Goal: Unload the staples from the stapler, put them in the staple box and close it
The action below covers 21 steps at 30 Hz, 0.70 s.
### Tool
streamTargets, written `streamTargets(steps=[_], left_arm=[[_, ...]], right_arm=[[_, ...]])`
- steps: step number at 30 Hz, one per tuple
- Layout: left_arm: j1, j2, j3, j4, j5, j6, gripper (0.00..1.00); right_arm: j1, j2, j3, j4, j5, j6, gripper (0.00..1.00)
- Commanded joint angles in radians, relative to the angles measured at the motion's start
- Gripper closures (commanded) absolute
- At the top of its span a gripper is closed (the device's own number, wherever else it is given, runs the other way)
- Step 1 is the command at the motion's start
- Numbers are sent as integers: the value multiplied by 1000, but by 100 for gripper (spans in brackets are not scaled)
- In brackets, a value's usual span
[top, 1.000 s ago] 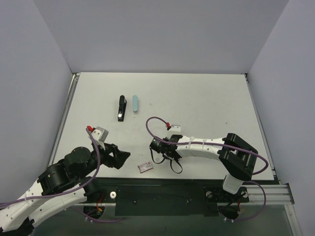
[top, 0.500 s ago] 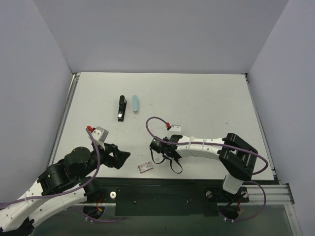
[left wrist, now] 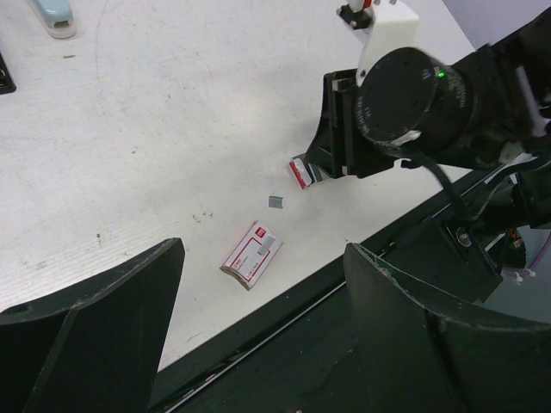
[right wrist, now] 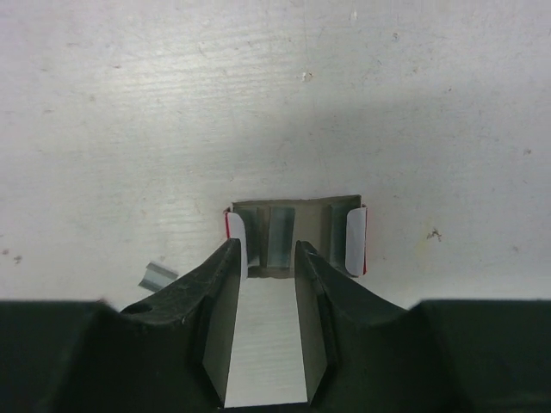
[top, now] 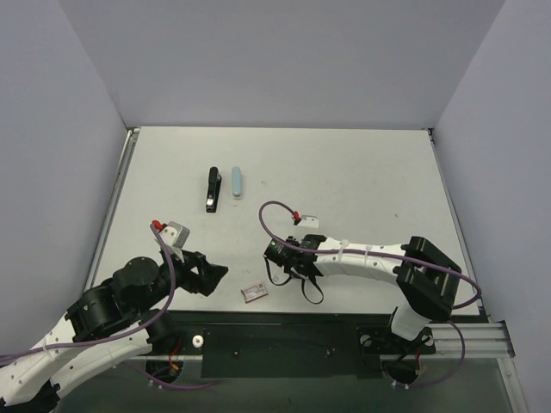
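At the left, the left end effector (top: 215,277) hangs high over the near edge of the surface (top: 362,181), close to the arm's base. Its two dark fingers (left wrist: 112,318) are spread wide and there is nothing between them. It touches nothing.

The stapler (top: 212,189) lies further back on the surface, in the left half, well apart from both arms. It lies flat, with its long side running from the far side to the near side, and its top arm looks closed down. Just beside it on the right lies a pale blue bar (top: 237,182) of similar length, parallel to it, with a small gap between the two.

Nearer to the arms, between the two end effectors, a small white and red box (top: 255,292) lies flat close to the front edge. A little to the right of it I see one tiny grey piece of metal (left wrist: 275,201) lying loose on the surface.

Next comes a second small box (right wrist: 331,232), open, with red and white walls and grey strips inside. The right end effector (right wrist: 269,258) is down at this box, reaching toward the left from its stretched arm. Its fingers (right wrist: 225,284) stand narrow, with only a thin gap, and their tips are at the near edge of the open box. I cannot tell if they really pinch something there.
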Motion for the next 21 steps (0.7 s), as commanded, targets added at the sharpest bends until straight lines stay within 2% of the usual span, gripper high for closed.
streamTargets(steps=[1,6,15,21], left_arm=[[-3,-6,8,21,-3,1,14],[-1,-6,9,21,-6,1,14],[0,-11,9,19,-10,0,14],[0,-17,9,19,-10,0,14]], right_arm=[[17,-131,2,-58,45,-24,71],[43,-169,34,-58,33,-121,69],[150,-23,168,-52,-7,-357,61],[156,11,153,49,-118,-562,55]])
